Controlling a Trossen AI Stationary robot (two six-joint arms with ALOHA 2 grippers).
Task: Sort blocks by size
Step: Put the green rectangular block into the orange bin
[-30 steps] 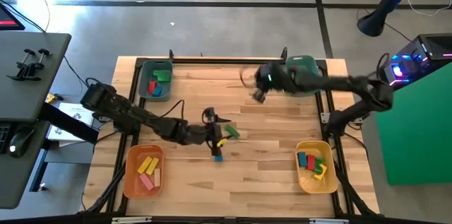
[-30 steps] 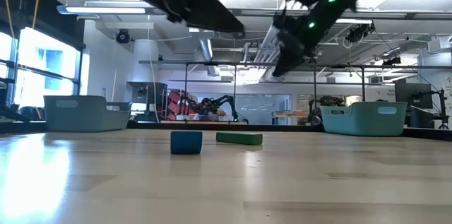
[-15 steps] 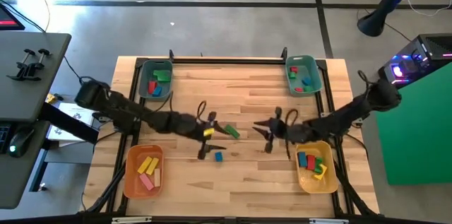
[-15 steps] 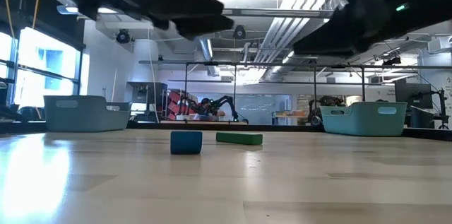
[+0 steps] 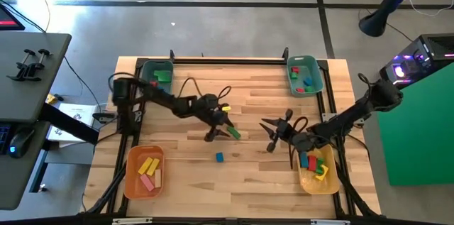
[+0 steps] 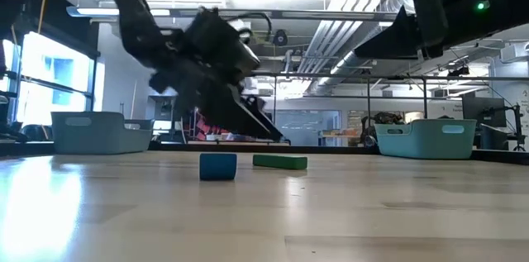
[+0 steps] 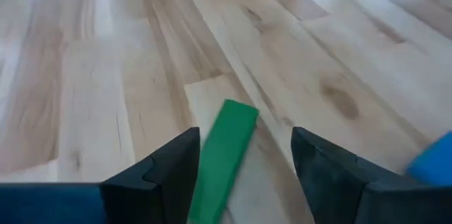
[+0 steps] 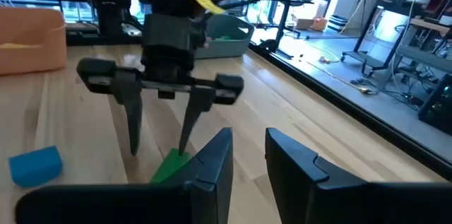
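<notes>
Two blocks lie loose mid-table: a green bar (image 5: 232,133) and, near it, a blue cube (image 5: 219,157). The left gripper (image 5: 213,133) hangs open over the bar, a finger on either side. The right gripper (image 5: 270,135) waits nearly closed beside the yellow bin (image 5: 333,182).

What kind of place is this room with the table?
Probably a robotics lab or workshop: exposed ceiling pipes, another robot arm at a far bench, and a framed wooden table with sorting bins.
</notes>
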